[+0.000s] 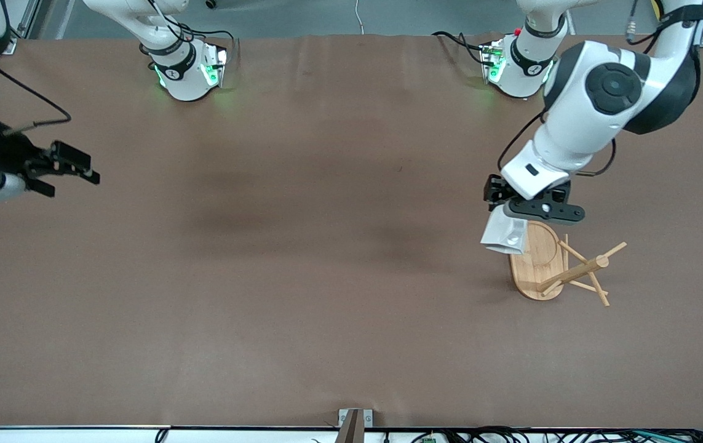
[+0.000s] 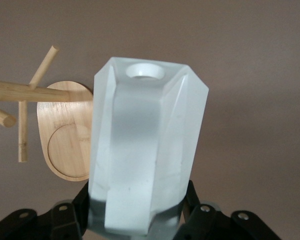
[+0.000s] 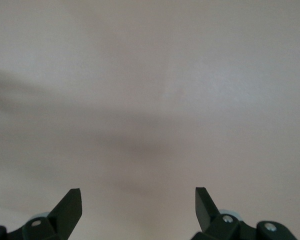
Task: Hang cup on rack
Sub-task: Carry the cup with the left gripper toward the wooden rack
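Observation:
The white faceted cup (image 1: pixel 504 234) hangs from my left gripper (image 1: pixel 514 212), which is shut on it, over the edge of the rack's oval base. In the left wrist view the cup (image 2: pixel 145 150) fills the middle, its handle hole pointing away, with my fingers (image 2: pixel 192 197) clamped on its sides. The bamboo rack (image 1: pixel 563 264) stands toward the left arm's end of the table; its base (image 2: pixel 65 145) and pegs (image 2: pixel 25 92) show beside the cup. My right gripper (image 1: pixel 71 166) is open and empty, moving over the right arm's end of the table; its fingertips (image 3: pixel 72 205) frame bare table.
The brown table (image 1: pixel 302 246) holds nothing else. The arm bases (image 1: pixel 188 67) stand along its edge farthest from the front camera. A small bracket (image 1: pixel 354 421) sits at the nearest edge.

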Robot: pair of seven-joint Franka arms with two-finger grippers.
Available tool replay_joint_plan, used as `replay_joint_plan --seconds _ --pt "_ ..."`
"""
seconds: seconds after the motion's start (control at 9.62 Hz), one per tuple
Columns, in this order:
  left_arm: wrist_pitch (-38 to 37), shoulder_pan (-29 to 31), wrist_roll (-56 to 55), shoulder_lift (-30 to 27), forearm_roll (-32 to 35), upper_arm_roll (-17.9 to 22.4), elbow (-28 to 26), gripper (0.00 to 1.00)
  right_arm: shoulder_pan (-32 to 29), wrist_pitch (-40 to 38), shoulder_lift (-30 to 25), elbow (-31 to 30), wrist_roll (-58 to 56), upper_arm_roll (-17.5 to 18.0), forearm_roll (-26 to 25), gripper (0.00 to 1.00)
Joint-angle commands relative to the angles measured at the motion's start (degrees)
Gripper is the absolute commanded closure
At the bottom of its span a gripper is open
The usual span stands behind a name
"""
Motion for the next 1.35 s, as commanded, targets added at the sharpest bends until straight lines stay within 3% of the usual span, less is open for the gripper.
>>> replay_joint_plan --seconds 0.0,0.42,1.25 --pt "1.5 2.8 5.6 -0.2 -1.0 -0.5 -3.1 0.99 0.3 -3.2 -4.8 -1.7 1.3 0.1 -2.5 0.0" --pt "2.2 5.0 8.6 2.8 -1.0 -0.4 -3.0 0.99 0.5 -4.6 -6.6 -1.9 1.3 0.2 -5.8 0.0" --pt "3.4 8.4 13.8 4.8 -1.0 -0.4 -3.0 0.98 1.4 -3.8 -5.9 0.2 1.4 0.2 -6.8 0.0"
